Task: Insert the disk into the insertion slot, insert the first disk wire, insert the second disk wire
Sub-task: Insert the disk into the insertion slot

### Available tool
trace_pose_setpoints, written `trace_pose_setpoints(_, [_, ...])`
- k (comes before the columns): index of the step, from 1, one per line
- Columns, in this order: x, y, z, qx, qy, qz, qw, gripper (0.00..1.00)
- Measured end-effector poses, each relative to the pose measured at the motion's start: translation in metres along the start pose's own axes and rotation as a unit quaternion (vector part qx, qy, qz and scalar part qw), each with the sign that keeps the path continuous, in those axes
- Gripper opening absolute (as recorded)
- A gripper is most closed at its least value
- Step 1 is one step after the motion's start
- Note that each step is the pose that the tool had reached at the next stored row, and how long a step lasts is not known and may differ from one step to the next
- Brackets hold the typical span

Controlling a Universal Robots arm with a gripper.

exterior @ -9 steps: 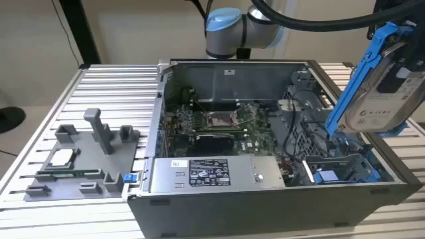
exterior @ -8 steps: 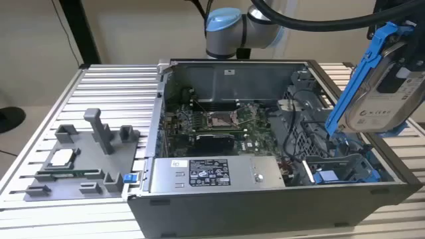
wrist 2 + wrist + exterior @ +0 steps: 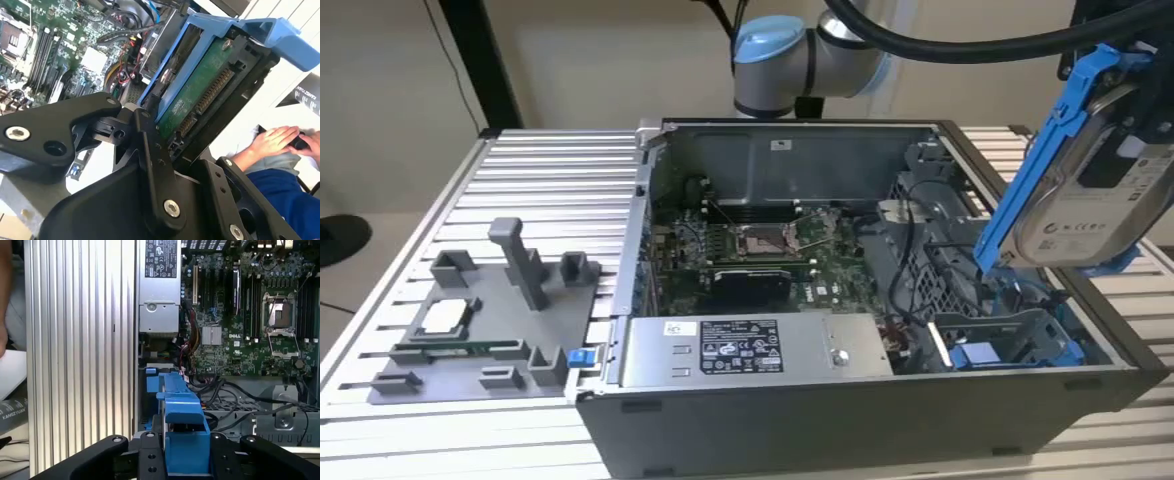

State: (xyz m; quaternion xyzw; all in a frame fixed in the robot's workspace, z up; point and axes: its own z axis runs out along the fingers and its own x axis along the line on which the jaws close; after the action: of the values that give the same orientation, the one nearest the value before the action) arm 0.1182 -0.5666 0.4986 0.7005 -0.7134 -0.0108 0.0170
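Silver-grey flat disk (image 3: 1101, 190) with a white label, clipped in a bright blue plastic carrier, hangs tilted in the air over the exterior view's right side of the open dark grey computer case (image 3: 854, 420). The black metal gripper (image 3: 172, 144) is clenched on it, one finger at each side. Under the disk and apart from it, inside the case, is the insertion slot (image 3: 1007, 330) of grey metal with blue rails. Beside the slot lies a grey labelled power-supply box (image 3: 734, 350), next to a green motherboard (image 3: 761, 250).
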Motion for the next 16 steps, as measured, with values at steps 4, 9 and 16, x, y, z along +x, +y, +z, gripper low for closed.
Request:
trace_pose_setpoints(4, [0.0, 0.0, 0.0006, 0.0, 0.0003, 0.0, 1.0, 0.0])
trace_pose_setpoints(9, [0.0, -0.0001, 0.0026, 0.0, 0.0009, 0.0, 1.0, 0.0])
trace_pose_setpoints(16, [-0.0001, -0.0003, 0.0086, 0.0, 0.0015, 0.0, 1.0, 0.0])
